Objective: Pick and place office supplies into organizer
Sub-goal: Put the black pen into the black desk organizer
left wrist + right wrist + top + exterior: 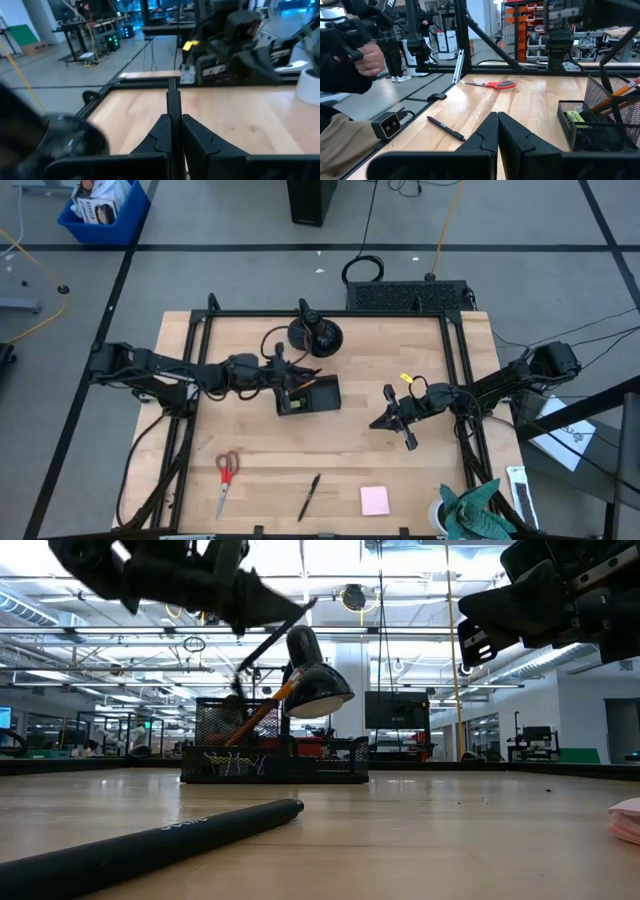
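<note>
My left gripper (175, 131) pinches a black pen (173, 102) over the organizer (310, 395), which sits just at twelve o'clock of table centre, so I can drop it in. My right gripper (497, 131) waits shut at three o'clock. Scissors (226, 471), another pen (309, 497) and the pink pad (375, 500) lie toward six.

binder clips (228, 766) — blurred, pen (140, 840) cut off

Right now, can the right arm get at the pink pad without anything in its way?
Probably yes. The right gripper hangs shut over bare wood, and the pink pad lies alone nearer the front edge, with open table between them. The potted plant is only near.
</note>
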`<state>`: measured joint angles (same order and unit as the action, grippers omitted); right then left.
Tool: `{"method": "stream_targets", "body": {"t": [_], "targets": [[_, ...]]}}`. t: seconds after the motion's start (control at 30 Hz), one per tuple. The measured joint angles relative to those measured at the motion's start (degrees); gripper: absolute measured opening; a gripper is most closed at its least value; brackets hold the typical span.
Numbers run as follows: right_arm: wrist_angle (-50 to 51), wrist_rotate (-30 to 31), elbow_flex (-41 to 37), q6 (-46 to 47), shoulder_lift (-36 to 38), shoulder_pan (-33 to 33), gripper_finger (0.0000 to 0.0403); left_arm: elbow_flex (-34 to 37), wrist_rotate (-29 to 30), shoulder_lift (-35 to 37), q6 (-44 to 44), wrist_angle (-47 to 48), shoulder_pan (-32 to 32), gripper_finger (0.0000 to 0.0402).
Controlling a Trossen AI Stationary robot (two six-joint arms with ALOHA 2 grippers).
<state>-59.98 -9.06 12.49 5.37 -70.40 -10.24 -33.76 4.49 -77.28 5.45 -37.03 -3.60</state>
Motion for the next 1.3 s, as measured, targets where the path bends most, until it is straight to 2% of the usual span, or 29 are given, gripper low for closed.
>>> {"method": "stream_targets", "body": {"t": [0.1, 0.27, 0.5, 0.67, 0.93, 1.1, 1.3], "targets": [[-0.13, 0.07, 0.0, -0.02, 0.01, 0.0, 0.0, 1.8, -0.85, -0.02, -0.08, -0.53, -1.46, 0.0016], [-1.19, 0.11, 0.0, -0.36, -0.01, 0.0, 0.0, 1.54, -4.34, -0.02, 0.09, -0.99, -3.87, 0.0015], [-1.5, 0.28, 0.0, -0.46, -0.01, 0.0, 0.0, 1.54, -5.91, -0.31, 1.32, -0.17, -5.76, 0.0012], [-1.49, 0.28, 0.0, -0.46, 0.0, 0.0, 0.0, 1.51, -6.16, -2.41, 1.28, -0.8, -5.63, 0.0016], [-1.47, 0.09, 0.0, -0.04, -0.01, 0.0, 0.0, 1.45, -7.25, -7.4, 0.29, -6.84, -5.65, 0.001], [-1.46, 0.07, 0.0, -0.02, -0.01, 0.0, 0.0, 1.45, -7.25, -9.64, -1.21, -6.92, -5.63, 0.0017], [-1.21, 0.04, 0.0, 0.15, -0.01, 0.0, 0.0, 1.45, -7.17, -11.09, -1.76, -8.29, -5.63, 0.0008]]}}
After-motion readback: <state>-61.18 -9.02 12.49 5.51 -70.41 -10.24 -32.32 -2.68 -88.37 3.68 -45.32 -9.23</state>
